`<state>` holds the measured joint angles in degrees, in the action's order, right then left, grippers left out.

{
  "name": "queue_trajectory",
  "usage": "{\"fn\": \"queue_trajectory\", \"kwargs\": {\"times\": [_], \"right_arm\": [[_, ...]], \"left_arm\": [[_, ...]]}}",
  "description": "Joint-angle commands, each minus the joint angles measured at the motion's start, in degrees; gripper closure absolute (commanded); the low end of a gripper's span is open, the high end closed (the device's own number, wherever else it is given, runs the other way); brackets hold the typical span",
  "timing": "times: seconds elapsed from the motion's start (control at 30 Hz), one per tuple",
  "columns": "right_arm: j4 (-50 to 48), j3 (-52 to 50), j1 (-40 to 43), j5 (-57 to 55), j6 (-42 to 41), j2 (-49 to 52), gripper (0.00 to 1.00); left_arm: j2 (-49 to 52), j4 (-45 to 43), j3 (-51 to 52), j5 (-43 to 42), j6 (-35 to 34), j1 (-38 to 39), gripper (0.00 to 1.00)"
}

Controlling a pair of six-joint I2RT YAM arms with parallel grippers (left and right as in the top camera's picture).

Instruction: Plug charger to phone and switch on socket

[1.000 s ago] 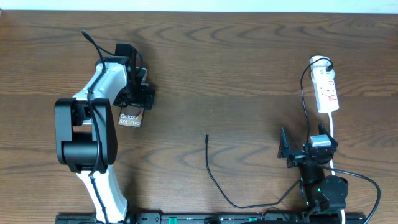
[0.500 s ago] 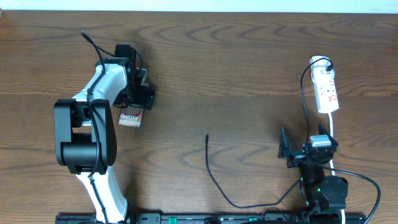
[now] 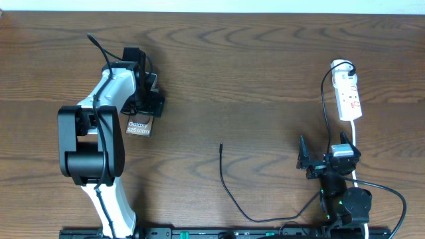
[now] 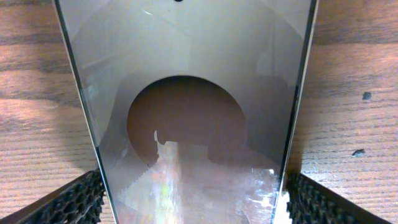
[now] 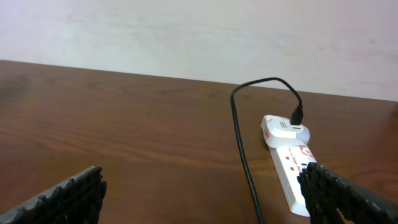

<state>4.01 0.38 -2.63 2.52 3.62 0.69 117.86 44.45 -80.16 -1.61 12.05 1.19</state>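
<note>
- Over the last second nothing had visibly shifted on the table [image 3: 265, 79]. The left gripper [image 4: 194, 182] hung over the phone [image 4: 186, 56], so the task looked barely begun.
- The phone lay between its wide-set pads [image 4: 74, 199], each just beside an edge. Whether they pinched it could not be told.
- The right gripper [image 5: 200, 177] stood wide open and empty, facing the power strip [image 5: 289, 162].
- The charger cable [image 3: 226, 182] lay loose mid-table, well apart from the phone.

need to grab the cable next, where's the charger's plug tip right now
Overhead view: the plug tip lies free on the table near the centre, right of the phone and well left of the socket, touching neither.
</note>
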Motion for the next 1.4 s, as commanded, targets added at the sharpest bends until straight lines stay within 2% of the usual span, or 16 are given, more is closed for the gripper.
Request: {"fn": "queue_trajectory", "kwargs": {"times": [0.0, 0.3, 0.57, 0.67, 1.2, 1.3, 1.37], "right_arm": [[0.2, -0.1, 0.1, -0.5, 0.8, -0.3, 0.01], [0.3, -0.1, 0.1, -0.5, 0.7, -0.3, 0.01], [0.3, -0.1, 0.1, -0.5, 0.7, -0.3, 0.01], [0.3, -0.1, 0.1, -0.5, 0.7, -0.3, 0.01], [0.2, -0.1, 0.1, -0.5, 0.8, -0.3, 0.01], [0.3, -0.1, 0.1, -0.5, 0.8, -0.3, 0.01], [0.2, -0.1, 0.1, -0.5, 0.7, -0.3, 0.01]], "left_arm": [[-0.2, 0.0, 1.4, 0.6, 0.1, -0.3, 0.11], [-0.2, 0.0, 1.4, 0.6, 0.1, -0.3, 0.16], [-0.2, 0.0, 1.4, 0.5, -0.2, -0.3, 0.16], [-0.2, -0.4, 1.4, -2.3, -0.3, -0.3, 0.16], [-0.2, -0.7, 1.4, -2.2, -0.2, -0.3, 0.16], [-0.2, -0.7, 1.4, -2.2, -0.2, -0.3, 0.23], [-0.2, -0.7, 1.4, -2.2, -0.2, -0.3, 0.23]]}}
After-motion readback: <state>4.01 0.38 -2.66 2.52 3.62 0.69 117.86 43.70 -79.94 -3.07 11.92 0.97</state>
